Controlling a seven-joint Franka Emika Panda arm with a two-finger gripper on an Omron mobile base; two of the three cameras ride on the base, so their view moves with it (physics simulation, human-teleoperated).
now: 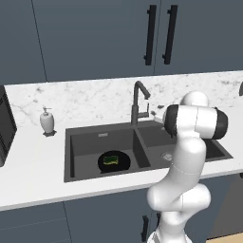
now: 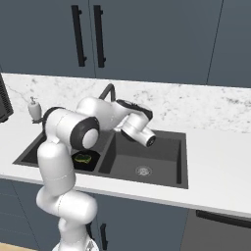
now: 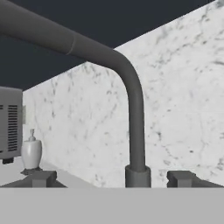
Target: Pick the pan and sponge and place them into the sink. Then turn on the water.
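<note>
With the round black frying pan (image 1: 114, 161) and yellow-green sponge (image 1: 111, 159) sitting in the dark grey double sink (image 1: 76, 142), the pincer (image 3: 112, 178) hovers spread wide astride the tall dark metal faucet (image 3: 135, 131), apparently lining up for the lever.

Faucet (image 3: 135, 113) rises between the spread fingertips (image 3: 41, 178) (soap dispenser (image 3: 31, 153) nearby).

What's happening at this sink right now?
The round black frying pan lies in the left basin of the dark grey double sink, with the yellow-and-green sponge on it. The white arm's open gripper, holding nothing, is at the base of the tall dark metal faucet, apparently going for the water. No water is visible.
</note>
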